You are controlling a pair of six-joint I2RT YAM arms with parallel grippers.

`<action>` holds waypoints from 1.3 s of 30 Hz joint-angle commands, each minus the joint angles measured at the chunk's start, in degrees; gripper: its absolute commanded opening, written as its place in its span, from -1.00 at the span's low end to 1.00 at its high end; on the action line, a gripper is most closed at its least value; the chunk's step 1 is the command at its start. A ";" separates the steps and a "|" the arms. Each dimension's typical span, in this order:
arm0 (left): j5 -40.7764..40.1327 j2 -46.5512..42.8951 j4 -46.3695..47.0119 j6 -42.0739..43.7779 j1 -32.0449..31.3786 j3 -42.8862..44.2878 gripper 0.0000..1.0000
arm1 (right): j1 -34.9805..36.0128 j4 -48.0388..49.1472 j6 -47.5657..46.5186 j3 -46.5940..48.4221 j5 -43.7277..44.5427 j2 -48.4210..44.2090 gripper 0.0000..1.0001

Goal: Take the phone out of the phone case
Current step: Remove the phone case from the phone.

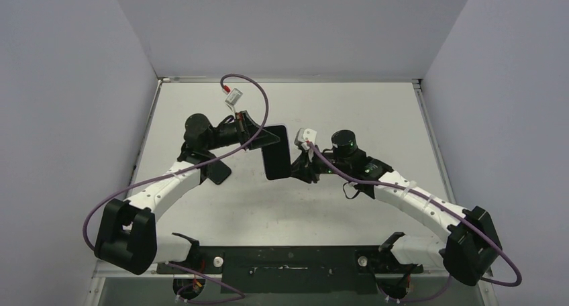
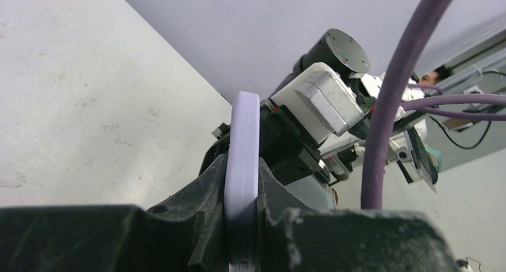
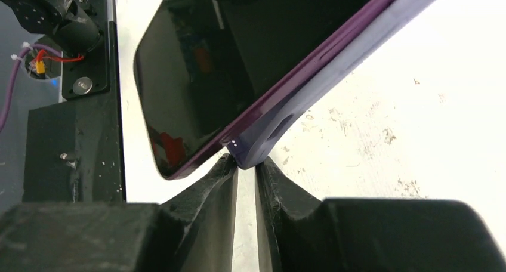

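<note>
The phone (image 3: 238,57) has a dark glossy screen and sits in a lavender phone case (image 1: 276,151), held on edge above the table. My left gripper (image 1: 267,137) is shut on the phone case (image 2: 243,141) from the left, with the case edge standing between its fingers (image 2: 215,182). My right gripper (image 3: 246,161) comes from the right, and its tips are pinched on a lower corner of the phone case (image 3: 268,135). At that corner the case bulges away from the phone's purple rim. The right gripper (image 1: 295,166) meets the case's right edge.
The white table (image 1: 362,105) has grey walls on three sides. A black base rail (image 1: 288,259) runs along the near edge. Purple cables (image 1: 251,91) loop over both arms. The right arm's wrist (image 2: 316,99) fills the space just beyond the case.
</note>
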 commanded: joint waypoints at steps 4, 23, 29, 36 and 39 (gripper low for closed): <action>-12.52 -3.44 -3.13 -2.65 -0.80 -3.21 -1.00 | -2.48 8.84 9.43 -0.88 8.18 -8.94 -0.30; -36.50 -9.23 5.01 -14.52 -0.80 -12.97 -1.00 | -2.96 11.25 58.93 -7.29 12.90 -15.85 0.70; -37.98 -10.01 6.82 -17.89 -0.98 -14.54 -1.00 | -3.05 12.50 65.64 -8.66 15.53 -15.64 0.63; -37.49 -8.63 10.35 -20.66 -2.21 -14.68 -1.00 | -3.05 18.10 70.80 -9.98 13.04 -11.82 0.43; -37.33 -7.82 11.74 -21.41 -2.91 -14.59 -1.00 | -3.05 21.18 72.25 -10.97 12.85 -11.26 0.36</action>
